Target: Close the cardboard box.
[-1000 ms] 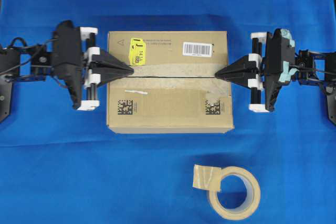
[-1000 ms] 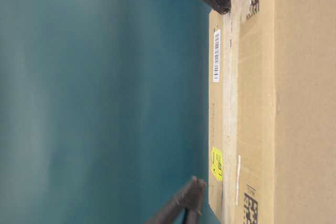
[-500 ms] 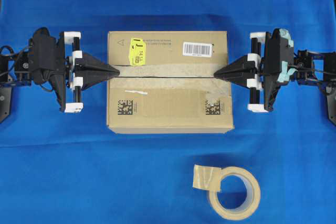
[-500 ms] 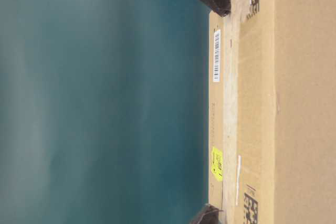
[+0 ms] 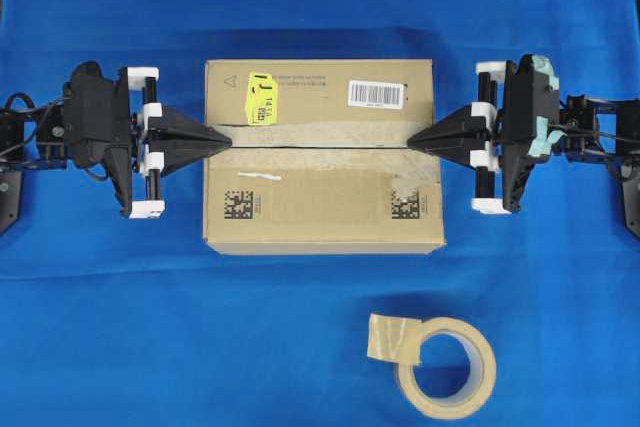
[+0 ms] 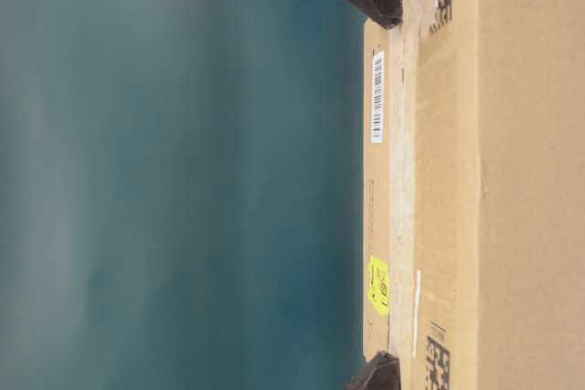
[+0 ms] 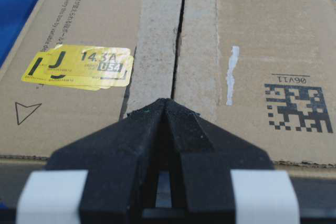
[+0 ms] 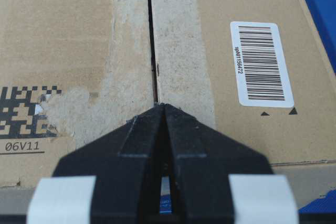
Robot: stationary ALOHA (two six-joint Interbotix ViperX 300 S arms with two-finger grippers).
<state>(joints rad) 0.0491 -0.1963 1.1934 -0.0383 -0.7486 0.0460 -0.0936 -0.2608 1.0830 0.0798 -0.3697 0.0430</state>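
Note:
The cardboard box (image 5: 320, 202) lies in the middle of the blue cloth with its top flaps folded flat, meeting along a narrow dark seam (image 5: 320, 146) edged by old tape. A yellow sticker (image 5: 262, 98) and a white barcode label (image 5: 377, 94) sit on the far flap. My left gripper (image 5: 226, 137) is shut and empty, its tip just over the box's left edge at the seam (image 7: 178, 51). My right gripper (image 5: 411, 137) is slightly open and empty too, its tip over the right end of the seam (image 8: 152, 40). In the table-level view the box (image 6: 494, 180) fills the right side.
A roll of tan packing tape (image 5: 440, 365) lies on the blue cloth (image 5: 150, 327) in front of the box, right of centre. Both arms stretch in from the left and right edges.
The left gripper shifted slightly leftward near the box's left edge and came down closer to the box top. The right gripper and the box stayed still.

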